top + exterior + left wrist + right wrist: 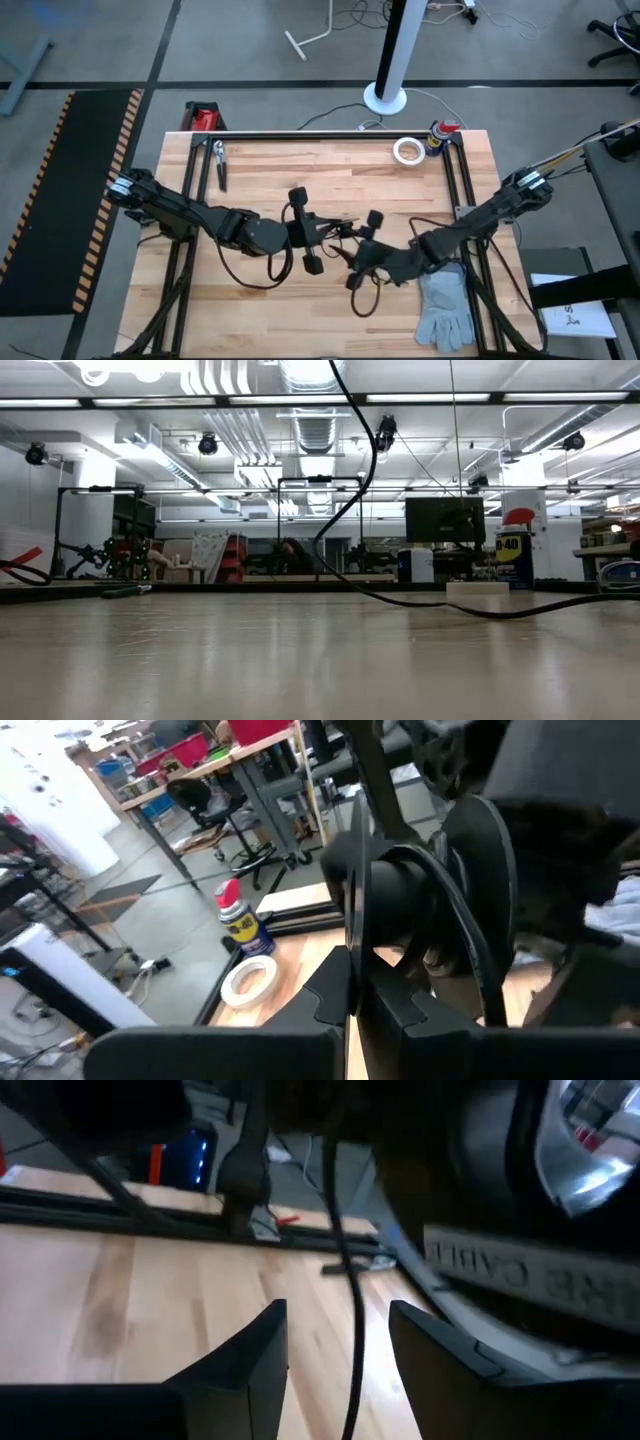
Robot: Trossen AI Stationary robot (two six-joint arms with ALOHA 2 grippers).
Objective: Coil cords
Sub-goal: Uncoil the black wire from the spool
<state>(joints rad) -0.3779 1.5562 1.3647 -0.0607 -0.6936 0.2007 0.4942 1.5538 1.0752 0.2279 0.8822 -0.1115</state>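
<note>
High view: both arms meet over the middle of the wooden table [330,165]. The left gripper [305,232] comes in from the left with its fingers closed together. The right gripper [362,250] comes in from the right, and I cannot tell from here how its claw stands. The thin black cord [345,232] runs between the two grippers, and a loop of it hangs down onto the table below the right gripper. A grey glove [445,305] lies near the right arm. A white tape roll [407,151] and a spray can [440,135] sit at the far edge. Pliers [219,163] lie at the far left.

Low view: a black cord [440,603] drops from above and trails along the table toward the right. The spray can [513,555] stands far back.

Left wrist view: the left claw [420,990] is closed. The black cord [470,935] passes in front of it. The tape roll [249,980] and spray can [240,920] show behind.

Right wrist view: the right claw [340,1355] is open, with the cord [352,1340] hanging loose between its fingers [255,1355], not pinched.
</note>
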